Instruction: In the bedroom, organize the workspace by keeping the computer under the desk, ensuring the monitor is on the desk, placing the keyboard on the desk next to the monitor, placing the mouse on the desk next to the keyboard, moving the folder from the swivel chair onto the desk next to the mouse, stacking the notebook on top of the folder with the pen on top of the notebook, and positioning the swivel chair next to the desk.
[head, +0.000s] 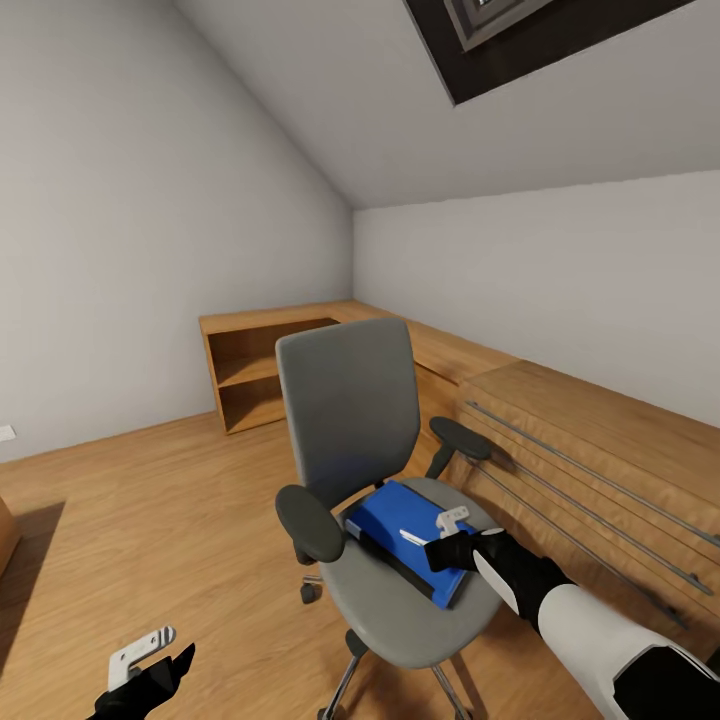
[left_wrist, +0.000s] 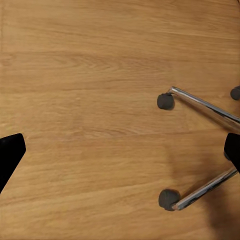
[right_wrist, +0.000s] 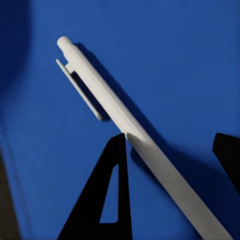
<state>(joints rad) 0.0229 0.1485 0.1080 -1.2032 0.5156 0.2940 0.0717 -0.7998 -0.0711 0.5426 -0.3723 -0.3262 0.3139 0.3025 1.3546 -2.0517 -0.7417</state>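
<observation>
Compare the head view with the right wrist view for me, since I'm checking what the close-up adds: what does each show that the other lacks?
Head view alone: the swivel chair, wooden floor, low cabinets and left gripper. Right wrist view alone: the pen's clip and one black finger touching the barrel, the other apart. Both: the white pen lying on the blue folder, with the right gripper over it.

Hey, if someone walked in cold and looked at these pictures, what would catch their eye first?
Probably the bright blue folder lying on the seat of the grey swivel chair, mid-room on the wooden floor. Next, the white pen resting on that folder, with the right gripper open right over it. The left gripper hangs low above the floor beside the chair.
</observation>
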